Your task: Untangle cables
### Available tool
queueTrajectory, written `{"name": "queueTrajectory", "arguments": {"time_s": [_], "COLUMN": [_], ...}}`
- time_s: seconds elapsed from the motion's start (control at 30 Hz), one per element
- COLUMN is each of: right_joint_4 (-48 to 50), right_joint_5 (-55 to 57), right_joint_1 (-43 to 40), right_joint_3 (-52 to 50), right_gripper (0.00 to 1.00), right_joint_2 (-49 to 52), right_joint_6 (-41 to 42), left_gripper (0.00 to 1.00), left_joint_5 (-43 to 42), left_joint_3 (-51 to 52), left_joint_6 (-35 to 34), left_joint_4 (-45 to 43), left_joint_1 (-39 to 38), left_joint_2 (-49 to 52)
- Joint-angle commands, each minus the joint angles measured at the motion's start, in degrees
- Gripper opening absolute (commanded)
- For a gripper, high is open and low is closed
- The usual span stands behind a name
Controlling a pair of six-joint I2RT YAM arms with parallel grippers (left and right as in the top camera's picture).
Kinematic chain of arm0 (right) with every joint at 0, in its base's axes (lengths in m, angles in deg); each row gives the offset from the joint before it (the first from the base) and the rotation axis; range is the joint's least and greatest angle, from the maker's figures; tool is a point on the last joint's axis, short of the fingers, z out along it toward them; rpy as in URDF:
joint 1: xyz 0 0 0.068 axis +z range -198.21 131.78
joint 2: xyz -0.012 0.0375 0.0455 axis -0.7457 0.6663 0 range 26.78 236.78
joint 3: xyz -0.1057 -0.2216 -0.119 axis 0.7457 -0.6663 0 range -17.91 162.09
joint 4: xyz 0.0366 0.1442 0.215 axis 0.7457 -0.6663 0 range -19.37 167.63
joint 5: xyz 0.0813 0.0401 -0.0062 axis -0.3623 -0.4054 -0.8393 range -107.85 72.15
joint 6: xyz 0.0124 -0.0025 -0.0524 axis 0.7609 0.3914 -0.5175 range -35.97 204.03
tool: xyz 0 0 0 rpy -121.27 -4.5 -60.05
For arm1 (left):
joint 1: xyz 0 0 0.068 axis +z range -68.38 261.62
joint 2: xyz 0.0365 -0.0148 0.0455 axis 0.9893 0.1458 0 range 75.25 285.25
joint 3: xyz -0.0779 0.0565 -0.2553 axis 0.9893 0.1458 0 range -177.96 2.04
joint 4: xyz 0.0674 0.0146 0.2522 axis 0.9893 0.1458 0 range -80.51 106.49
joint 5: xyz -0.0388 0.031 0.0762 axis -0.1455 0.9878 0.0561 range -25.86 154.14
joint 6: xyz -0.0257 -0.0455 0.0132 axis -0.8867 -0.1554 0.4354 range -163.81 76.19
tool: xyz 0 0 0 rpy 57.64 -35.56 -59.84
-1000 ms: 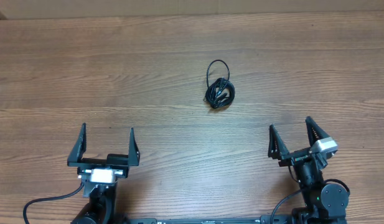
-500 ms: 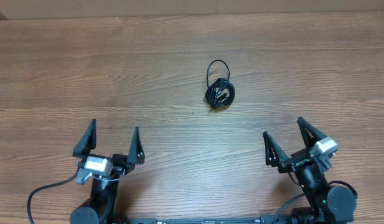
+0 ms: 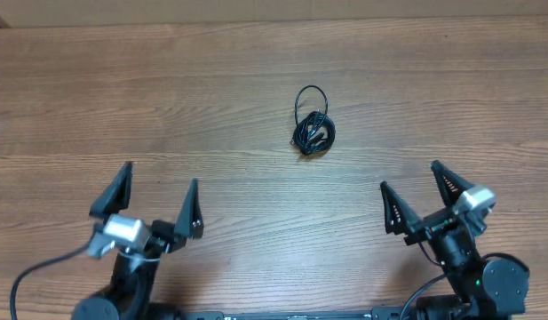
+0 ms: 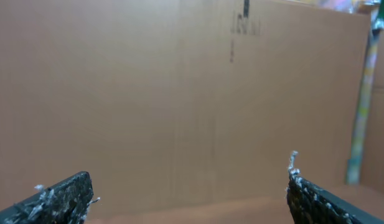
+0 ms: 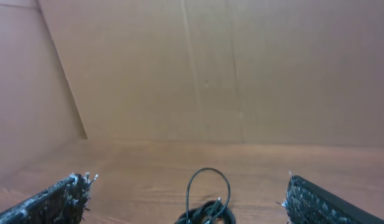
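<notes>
One cables tangle [image 3: 314,135] — lengthwise front-to-back, loop farthest

Warm brown wood-grain counter [image 3: 211,107], streaked light and dark. On it, the small knotted bundle of thin black cables [image 3: 312,130]. Black left hand [image 3: 161,178], silver-grey block behind it; black right hand [image 3: 409,176] likewise. Far side, plain tan cardboard wall [image 5: 254,62].
</notes>
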Motion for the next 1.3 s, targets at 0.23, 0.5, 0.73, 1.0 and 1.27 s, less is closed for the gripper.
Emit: {"name": "queueTrajectory", "arguments": {"time_s": [0.23, 0.5, 0.73, 1.0, 1.27], "right_joint_4": [-9.8, -10.5, -7.4, -1.9, -2.8], "right_joint_5": [-2.9, -13.6, -14.3, -14.7, -14.7], "right_joint_1": [-0.1, -0.1, -0.1, -0.1, -0.1], "right_joint_3": [16.7, 23.6, 23.6, 23.6, 23.5], "right_gripper": [1.00, 1.00, 1.00, 1.00, 1.00], "right_joint_2": [18.3, 33.3, 45.9, 57.4, 62.6], "right_joint_6": [-1.2, -0.8, 0.1, 11.7, 19.3], "left_gripper": [0.99, 1.00, 1.00, 0.99, 1.00], "left_joint_5": [-10.5, -25.0, -32.5, -32.8, -32.8], "left_joint_3": [-14.1, -20.2, -21.0, -21.0, -21.0], "left_joint_6": [-0.5, -0.6, -0.8, -7.6, -16.2], "left_joint_4": [9.9, 15.1, 15.1, 15.2, 15.1], "left_joint_1": [0.2, 0.2, 0.2, 0.2, 0.2], "left_joint_2": [20.2, 38.2, 51.4, 61.2, 67.6]}}
